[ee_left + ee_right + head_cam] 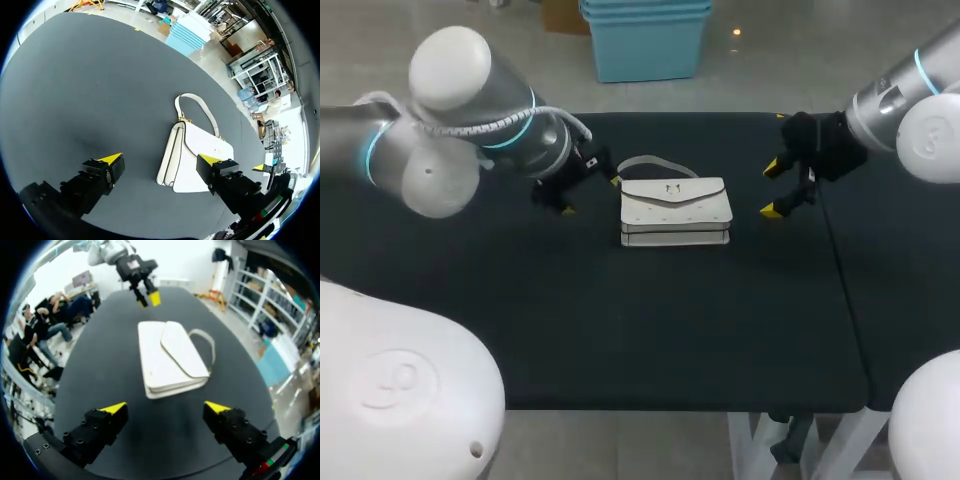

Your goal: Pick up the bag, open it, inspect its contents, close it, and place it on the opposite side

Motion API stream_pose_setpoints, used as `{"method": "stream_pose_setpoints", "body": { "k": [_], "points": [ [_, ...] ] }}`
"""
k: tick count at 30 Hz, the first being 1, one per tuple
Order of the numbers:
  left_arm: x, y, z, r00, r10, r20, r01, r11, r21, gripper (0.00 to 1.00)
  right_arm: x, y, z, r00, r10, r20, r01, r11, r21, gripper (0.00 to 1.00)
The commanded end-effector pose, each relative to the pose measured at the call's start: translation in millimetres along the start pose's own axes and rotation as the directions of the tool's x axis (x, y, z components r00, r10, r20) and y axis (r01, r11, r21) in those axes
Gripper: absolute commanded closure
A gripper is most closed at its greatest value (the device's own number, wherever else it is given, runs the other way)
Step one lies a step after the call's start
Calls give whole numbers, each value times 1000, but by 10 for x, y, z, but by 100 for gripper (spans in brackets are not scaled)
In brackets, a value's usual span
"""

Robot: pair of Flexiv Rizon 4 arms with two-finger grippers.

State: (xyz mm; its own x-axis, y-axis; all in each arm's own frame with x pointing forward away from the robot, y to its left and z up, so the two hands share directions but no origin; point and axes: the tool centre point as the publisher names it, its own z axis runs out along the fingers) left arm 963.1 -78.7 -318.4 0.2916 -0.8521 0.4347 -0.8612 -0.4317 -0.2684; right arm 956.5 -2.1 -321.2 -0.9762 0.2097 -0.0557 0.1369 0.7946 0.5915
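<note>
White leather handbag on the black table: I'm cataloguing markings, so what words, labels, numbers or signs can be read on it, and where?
No text can be read anywhere.
On the white leather handbag: only a small metal clasp on its flap, too small to show any lettering.
On the black table: no print visible.

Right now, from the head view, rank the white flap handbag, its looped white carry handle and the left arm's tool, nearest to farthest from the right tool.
1. The white flap handbag, one end toward the right tool.
2. The looped white carry handle, behind the bag, nearer its left end.
3. The left tool, open, past the bag's far end.
</note>
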Motion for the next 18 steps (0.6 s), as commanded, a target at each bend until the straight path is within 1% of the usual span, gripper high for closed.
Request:
{"method": "stream_pose_setpoints", "body": {
  "k": [1, 6, 11, 15, 16, 18],
  "points": [
    [0, -31, -65, 1000, 19, -6, -19, 757, -653, 0, -5, 4, 7, 1000, 1, 0, -1, 1000, 2, 0],
    [-57, -12, -68, 997, 67, -32, -71, 750, -657, 0, -5, 4, 7, 1000, 1, 0, -1, 1000, 2, 0],
    [-114, 10, -92, 987, 144, -75, -158, 749, -643, 0, -5, 4, 7, 1000, 1, 0, -1, 1000, 2, 0],
    [-113, -21, -126, 981, 172, -86, -187, 753, -631, 0, -5, 4, 7, 1000, 1, 0, -1, 1000, 2, 0],
    [-109, -45, -139, 979, 181, -90, -197, 763, -616, 0, -5, 4, 7, 1000, 1, 0, -1, 1000, 2, 0],
    [-109, -81, -160, 978, 188, -93, -205, 765, -611, 0, 3, 70, -52, 1000, -7, 19, 6, 1000, 16, 0]
  ]
}}
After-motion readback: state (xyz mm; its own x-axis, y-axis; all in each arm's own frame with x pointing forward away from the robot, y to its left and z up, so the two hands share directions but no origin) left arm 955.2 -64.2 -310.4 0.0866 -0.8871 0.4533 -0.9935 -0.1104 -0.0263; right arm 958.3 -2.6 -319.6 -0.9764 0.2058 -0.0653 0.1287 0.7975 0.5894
